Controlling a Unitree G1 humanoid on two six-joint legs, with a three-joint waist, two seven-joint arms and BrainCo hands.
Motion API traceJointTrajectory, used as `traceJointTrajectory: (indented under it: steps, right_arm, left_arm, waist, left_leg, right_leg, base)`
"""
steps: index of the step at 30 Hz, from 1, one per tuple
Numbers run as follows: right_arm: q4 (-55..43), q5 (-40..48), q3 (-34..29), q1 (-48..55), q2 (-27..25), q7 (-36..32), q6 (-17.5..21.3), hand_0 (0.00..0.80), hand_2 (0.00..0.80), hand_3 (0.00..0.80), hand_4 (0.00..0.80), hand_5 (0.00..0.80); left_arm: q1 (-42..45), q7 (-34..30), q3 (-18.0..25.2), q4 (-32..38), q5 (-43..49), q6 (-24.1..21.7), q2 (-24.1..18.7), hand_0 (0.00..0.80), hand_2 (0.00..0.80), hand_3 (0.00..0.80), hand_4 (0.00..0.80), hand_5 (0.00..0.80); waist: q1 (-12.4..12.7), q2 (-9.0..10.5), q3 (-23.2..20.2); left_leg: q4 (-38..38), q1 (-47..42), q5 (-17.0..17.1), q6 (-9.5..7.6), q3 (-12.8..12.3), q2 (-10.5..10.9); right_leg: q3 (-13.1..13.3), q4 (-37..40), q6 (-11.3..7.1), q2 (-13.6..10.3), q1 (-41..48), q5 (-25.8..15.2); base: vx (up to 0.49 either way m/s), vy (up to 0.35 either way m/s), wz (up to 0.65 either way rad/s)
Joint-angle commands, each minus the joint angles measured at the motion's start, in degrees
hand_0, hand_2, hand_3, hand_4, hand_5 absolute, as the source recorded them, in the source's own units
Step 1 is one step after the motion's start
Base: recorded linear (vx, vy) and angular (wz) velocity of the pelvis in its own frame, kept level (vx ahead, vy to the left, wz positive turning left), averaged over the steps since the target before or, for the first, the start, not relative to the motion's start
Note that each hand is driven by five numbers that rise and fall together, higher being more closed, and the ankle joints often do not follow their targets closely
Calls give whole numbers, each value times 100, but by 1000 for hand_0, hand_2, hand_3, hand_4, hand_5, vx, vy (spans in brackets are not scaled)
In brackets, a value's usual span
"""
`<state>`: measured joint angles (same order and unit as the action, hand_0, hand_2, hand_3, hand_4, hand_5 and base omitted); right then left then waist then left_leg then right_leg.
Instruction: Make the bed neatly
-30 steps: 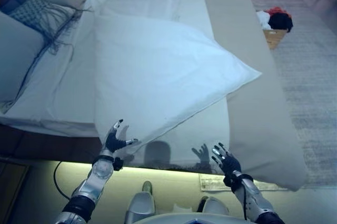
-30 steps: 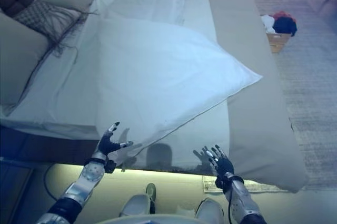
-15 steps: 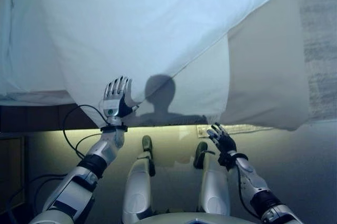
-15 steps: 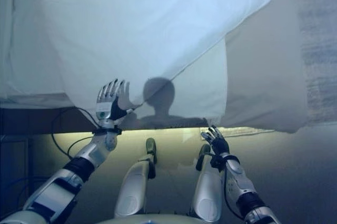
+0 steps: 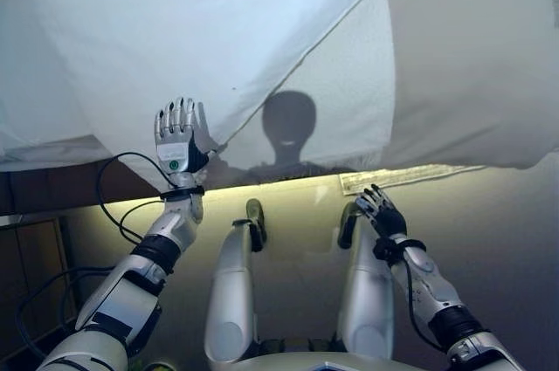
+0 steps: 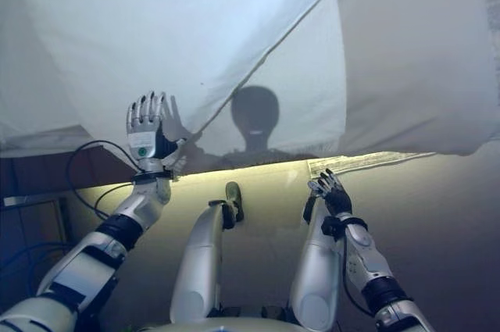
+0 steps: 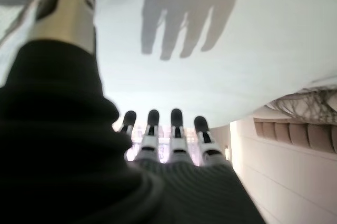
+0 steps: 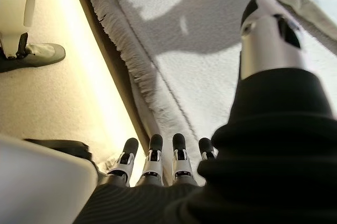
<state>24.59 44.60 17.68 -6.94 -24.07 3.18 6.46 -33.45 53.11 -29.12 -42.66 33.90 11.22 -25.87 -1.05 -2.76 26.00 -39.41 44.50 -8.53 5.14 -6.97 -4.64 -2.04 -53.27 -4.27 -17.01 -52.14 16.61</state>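
Both sets of fingers straight and spread, gripping nothing. Left hand (image 5: 177, 137) held level with fingers (image 7: 174, 129) pointing forward, laid against or just in front of the lower corner of the white duvet (image 5: 175, 30); cannot tell whether touching. Thumb out to the side, beside the duvet's slanted hem. Right hand (image 5: 381, 213) lower, open and relaxed, fingertips (image 8: 152, 153) near the fringed edge of the pale textured cover but apart from it, hovering over the floor (image 5: 515, 249) beside the bed.

Past the hands: duvet spread over most of the bed, its bottom edge running diagonally from the left hand's corner up toward the far right, so that one corner hangs down over the bedside. Under that slanting hem, a paler textured cover (image 5: 349, 100) exposed as a triangle, hanging over the side of the bed. To the right of it, beige blanket draped over the bed's edge, its lower border hanging a little lower than the textured cover. Along the base of the bed, a strip of warm yellow light (image 5: 288, 183) on the floor. At far left, dark wooden bed frame (image 5: 35, 192) showing below the hanging duvet.
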Motion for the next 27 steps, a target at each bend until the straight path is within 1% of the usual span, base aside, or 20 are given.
traceJointTrajectory:
  steps: [1, 4, 6, 8, 11, 15, 21, 25, 26, 27]
  right_arm:
    - [-764, -13, 143, 39, -108, 81, 62, 0, 0, 0, 0, 0]
    - [-942, 33, 147, -41, -219, 201, 0, 0, 0, 0, 0, 0]
    - [-978, 36, 131, -105, -272, 250, -12, 0, 0, 0, 0, 0]
    - [-962, 57, 154, -161, -255, 295, 58, 0, 0, 0, 0, 0]
    - [-991, 86, 184, -232, -167, 425, 103, 0, 0, 0, 0, 0]
    - [-1090, 143, 236, -247, -129, 501, 142, 0, 0, 0, 0, 0]
    - [-1006, 224, 362, -373, -182, 367, 237, 0, 0, 0, 0, 0]
    - [-1092, 227, 438, -449, -224, 359, 235, 0, 0, 0, 0, 0]
    - [-1125, 242, 449, -458, -251, 377, 227, 0, 0, 0, 0, 0]
    - [-1160, 260, 450, -464, -293, 375, 216, 0, 0, 0, 0, 0]
  left_arm:
    - [-361, 398, 302, -296, -443, 57, -182, 0, 0, 0, 0, 0]
    - [-637, 112, 278, -398, -634, -13, -295, 0, 0, 0, 0, 0]
    - [-773, -14, 212, -436, -812, 61, -241, 0, 0, 0, 0, 0]
    - [-877, 28, 166, -533, -938, 85, -165, 0, 0, 0, 0, 0]
    - [-958, 138, 130, -566, -925, 228, -114, 0, 0, 0, 0, 0]
    - [-1165, 138, 51, -644, -801, 341, -254, 0, 0, 0, 0, 0]
    - [-1593, -51, -256, -948, -521, 780, -510, 0, 0, 0, 0, 0]
    - [-1807, -496, -519, -1129, -672, 1013, -629, 0, 0, 0, 0, 0]
    - [-1843, -568, -552, -1153, -750, 1050, -646, 129, 129, 129, 129, 129]
    - [-1872, -635, -588, -1186, -842, 1067, -676, 395, 395, 395, 395, 395]
  waist:
    - [-189, 69, 228]
    - [-226, 50, 359]
    - [-257, 17, 376]
    - [-279, 27, 379]
    - [-274, 86, 379]
    - [-281, 166, 379]
    - [-344, 236, 379]
    - [-384, 253, 379]
    - [-392, 247, 379]
    - [-398, 242, 379]
  left_leg:
    - [146, 81, 120, -538, 82, 251]
    - [251, 104, 217, -506, 99, 274]
    - [284, 161, 257, -505, 97, 293]
    - [230, 289, 239, -514, 113, 301]
    - [219, 409, 232, -508, 144, 309]
    - [277, 534, 249, -492, 159, 294]
    - [-89, 960, 153, -510, 135, 233]
    - [-51, 1043, 166, -485, 110, 192]
    - [-32, 1043, 172, -479, 102, 192]
    - [-19, 1052, 174, -473, 97, 196]
  right_leg:
    - [-81, 1329, -408, 233, 178, -1567]
    - [-79, 1417, -430, 257, 132, -1639]
    - [-54, 1478, -443, 271, 68, -1694]
    - [-12, 1462, -454, 305, -65, -1737]
    - [-33, 1571, -496, 332, -143, -1800]
    - [-69, 1790, -529, 380, -193, -1883]
    - [-37, 1602, -490, 371, -531, -1953]
    - [-10, 1624, -493, 387, -619, -1934]
    - [-4, 1638, -494, 382, -625, -1936]
    - [0, 1645, -491, 375, -640, -1940]
  base:
    - [38, 20, -14]
    - [47, 68, -12]
    - [67, 79, -8]
    - [75, 19, -3]
    - [81, -15, -5]
    - [70, -22, -5]
    - [37, 10, -2]
    - [3, 34, -6]
    - [-4, 51, -10]
    - [-5, 43, -14]
